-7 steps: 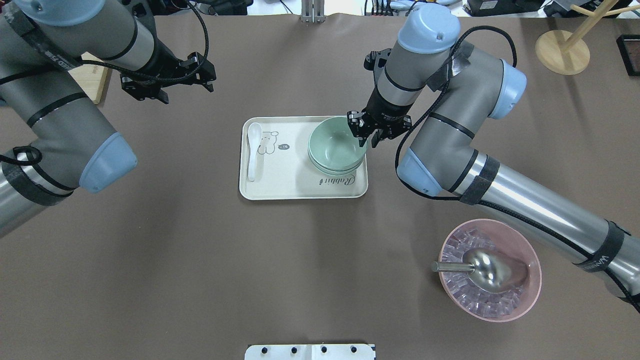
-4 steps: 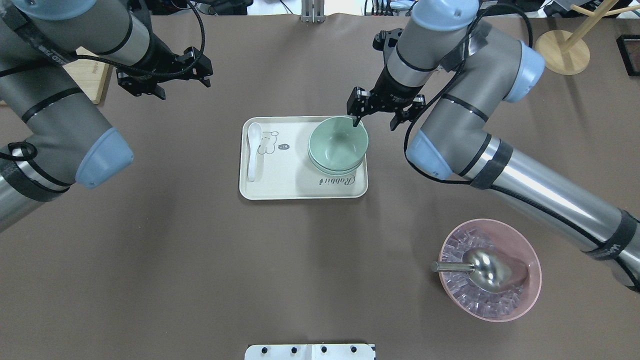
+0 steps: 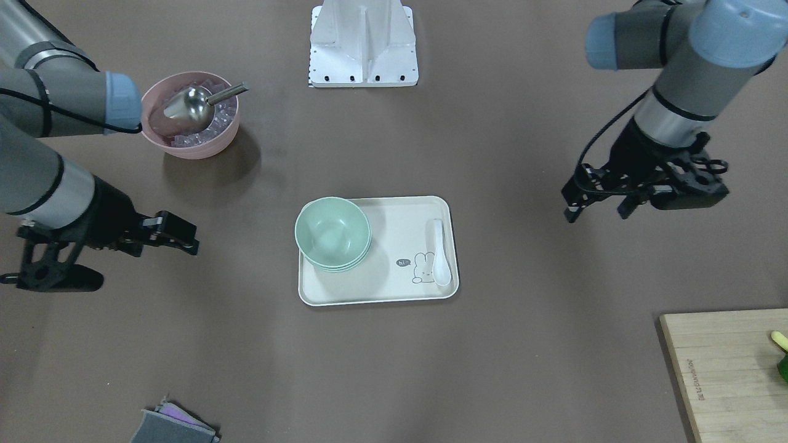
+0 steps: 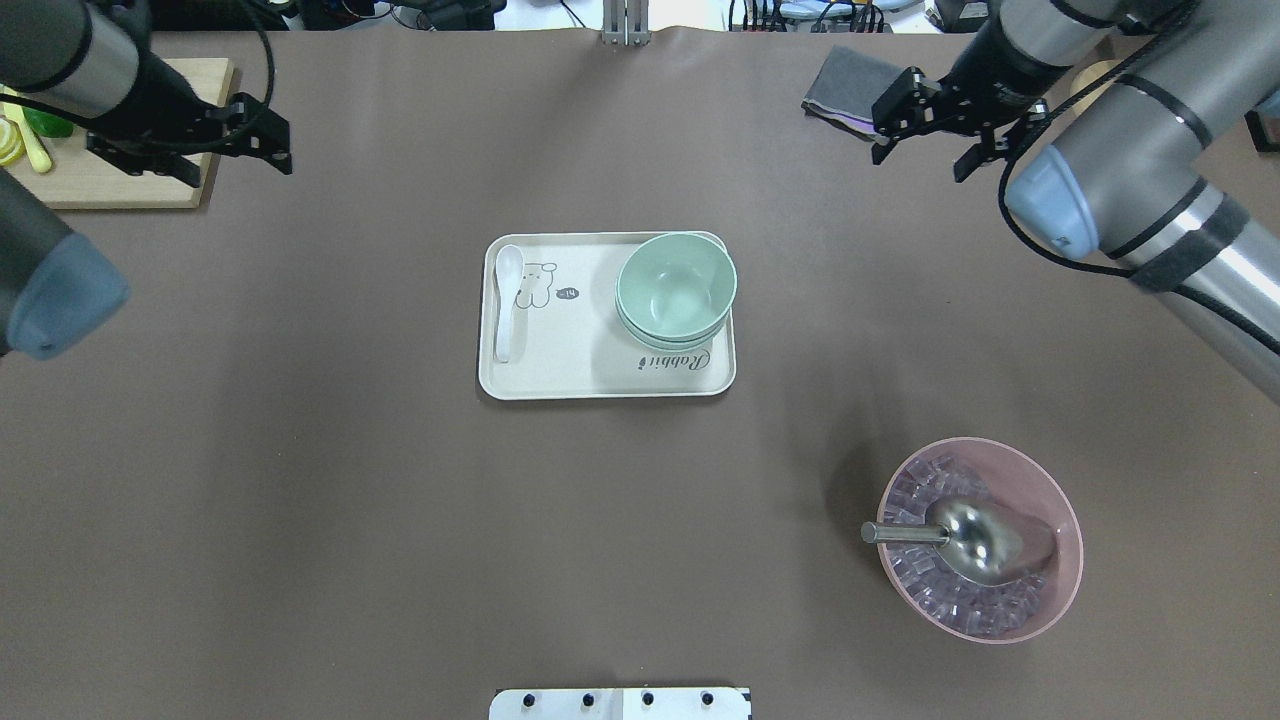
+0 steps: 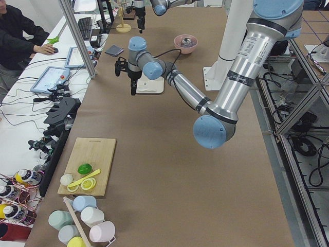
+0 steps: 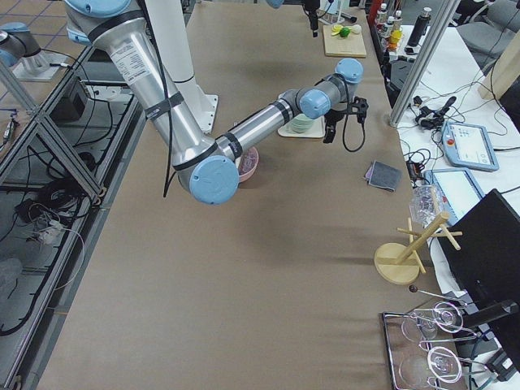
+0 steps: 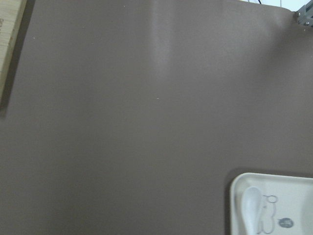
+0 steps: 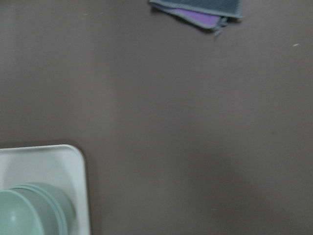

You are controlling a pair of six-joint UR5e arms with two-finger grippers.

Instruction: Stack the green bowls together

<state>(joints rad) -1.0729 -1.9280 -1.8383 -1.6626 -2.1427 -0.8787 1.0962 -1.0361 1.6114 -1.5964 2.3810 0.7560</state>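
The green bowls (image 4: 676,290) sit nested in one stack on the right end of the cream tray (image 4: 560,375); three rims show in the front-facing view (image 3: 332,232). The stack also shows at the lower left of the right wrist view (image 8: 29,213). My right gripper (image 4: 918,165) is open and empty, far from the stack at the table's far right, near a grey cloth. My left gripper (image 4: 284,148) is open and empty at the far left, beside the cutting board. In the front-facing view the left gripper (image 3: 596,213) is on the right and the right gripper (image 3: 192,241) on the left.
A white spoon (image 4: 506,300) lies on the tray's left end. A pink bowl (image 4: 1070,560) with ice and a metal scoop stands front right. A grey and purple cloth (image 4: 840,95) lies far right. A wooden cutting board (image 4: 110,180) with fruit is far left.
My right gripper has left the top bowl's rim, opened and pulled back to the far right. My left gripper has moved left toward the cutting board. The bowl stack has stayed put.
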